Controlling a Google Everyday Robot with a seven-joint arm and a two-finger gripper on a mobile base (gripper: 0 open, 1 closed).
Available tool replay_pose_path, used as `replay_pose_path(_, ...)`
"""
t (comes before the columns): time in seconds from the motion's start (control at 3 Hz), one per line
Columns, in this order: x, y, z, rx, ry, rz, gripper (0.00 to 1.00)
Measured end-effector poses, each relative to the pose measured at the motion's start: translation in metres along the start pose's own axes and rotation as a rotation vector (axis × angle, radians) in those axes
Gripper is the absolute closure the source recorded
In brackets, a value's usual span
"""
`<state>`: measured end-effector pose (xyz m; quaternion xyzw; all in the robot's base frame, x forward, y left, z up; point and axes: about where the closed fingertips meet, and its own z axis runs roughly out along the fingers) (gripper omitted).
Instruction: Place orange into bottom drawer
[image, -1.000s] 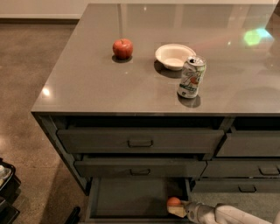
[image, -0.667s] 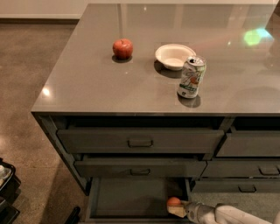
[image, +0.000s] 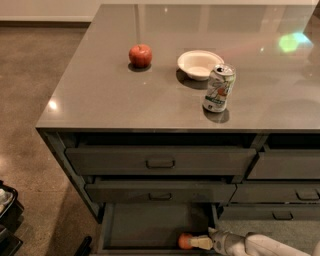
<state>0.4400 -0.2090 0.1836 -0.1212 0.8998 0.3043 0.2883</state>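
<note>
The bottom drawer (image: 150, 225) is pulled open below two shallower shut drawers, showing its plain grey floor. The orange (image: 185, 241) lies low inside it near the front right corner. My gripper (image: 199, 243) reaches in from the lower right, its pale fingers right against the orange at drawer-floor height. The white arm (image: 260, 246) runs off the bottom right edge.
On the grey counter (image: 100, 100) stand a red apple (image: 140, 55), a white bowl (image: 200, 64) and a drink can (image: 218, 88). Shut drawers (image: 285, 165) fill the right stack. Dark objects (image: 6, 220) sit on the brown floor at the lower left.
</note>
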Motion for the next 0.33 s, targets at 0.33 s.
replay_pose_path(0.33,0.0,0.0,0.0,0.0,0.0,0.0,0.0)
